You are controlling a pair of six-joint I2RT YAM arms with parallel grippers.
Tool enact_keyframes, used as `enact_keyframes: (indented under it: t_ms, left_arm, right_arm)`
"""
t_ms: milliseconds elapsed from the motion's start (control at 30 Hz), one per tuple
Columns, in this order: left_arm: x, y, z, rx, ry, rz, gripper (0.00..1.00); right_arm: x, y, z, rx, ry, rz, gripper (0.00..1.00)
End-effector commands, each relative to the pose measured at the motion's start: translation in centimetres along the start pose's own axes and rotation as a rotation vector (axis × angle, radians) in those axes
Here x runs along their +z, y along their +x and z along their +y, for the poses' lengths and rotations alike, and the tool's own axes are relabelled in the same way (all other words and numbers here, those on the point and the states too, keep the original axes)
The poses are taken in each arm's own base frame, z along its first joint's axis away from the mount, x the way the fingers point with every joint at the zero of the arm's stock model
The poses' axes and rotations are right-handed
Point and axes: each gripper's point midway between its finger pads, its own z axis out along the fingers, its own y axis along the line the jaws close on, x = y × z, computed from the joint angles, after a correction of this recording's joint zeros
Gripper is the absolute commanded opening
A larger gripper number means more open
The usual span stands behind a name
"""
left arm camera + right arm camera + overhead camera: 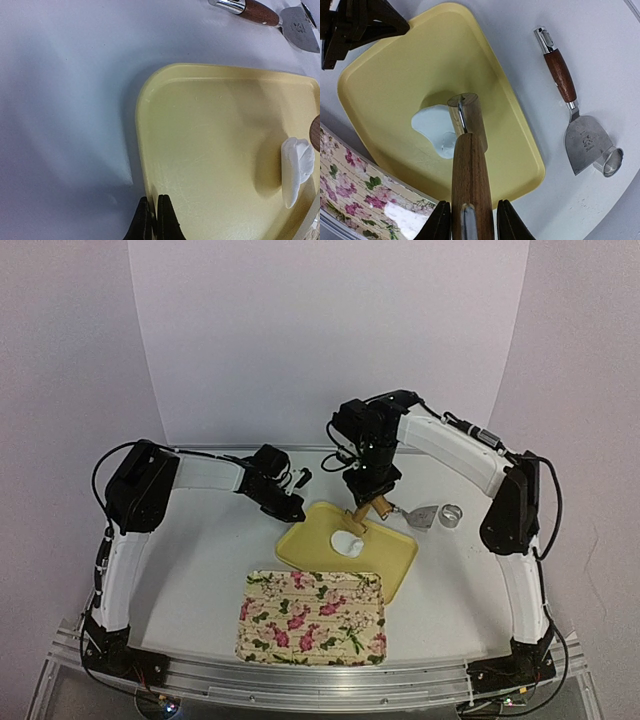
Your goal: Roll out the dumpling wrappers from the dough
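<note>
i'm clamping the roller (467, 120) in my right gripper (470, 220), its head resting on the dough (431, 127) in the yellow tray (395, 75); my left gripper (154, 220) is sitting closed at its rim.

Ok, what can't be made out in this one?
- Right wrist: the right side of the dough is hidden behind the rolling pin, so its full outline is unknown.
- Left wrist: the dough is strongly foreshortened, and the pin is cut off by the right edge.
- Top view: too small to tell whether the left fingers touch the yellow tray.
</note>
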Motion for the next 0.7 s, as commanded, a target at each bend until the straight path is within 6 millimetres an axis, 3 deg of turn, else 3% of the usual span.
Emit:
enact_keyframes:
  t_ms: [0,233,467,667]
  left_arm:
    - [0.3,0.0,-1.1,0.055,0.038,0.027,0.0]
    - [0.0,-1.8,-0.5,0.033,-0.007,-0.02,0.0]
    - [0.6,-3.6,0.8,0.051,-0.078,-0.046,0.0]
    - [0.5,-5.5,1.0,0.037,-0.094,-0.074,0.03]
  right_arm:
    - [-1.3,7.5,-1.0,-0.068,0.032,0.306,0.0]
    - [-1.2,9.3,-1.3,-0.07,0.038,0.356,0.0]
    - [-3.0,11.0,-2.1,-0.063,0.055,0.352,0.0]
    - [-4.2,10.5,-2.1,-0.029,0.052,0.307,0.0]
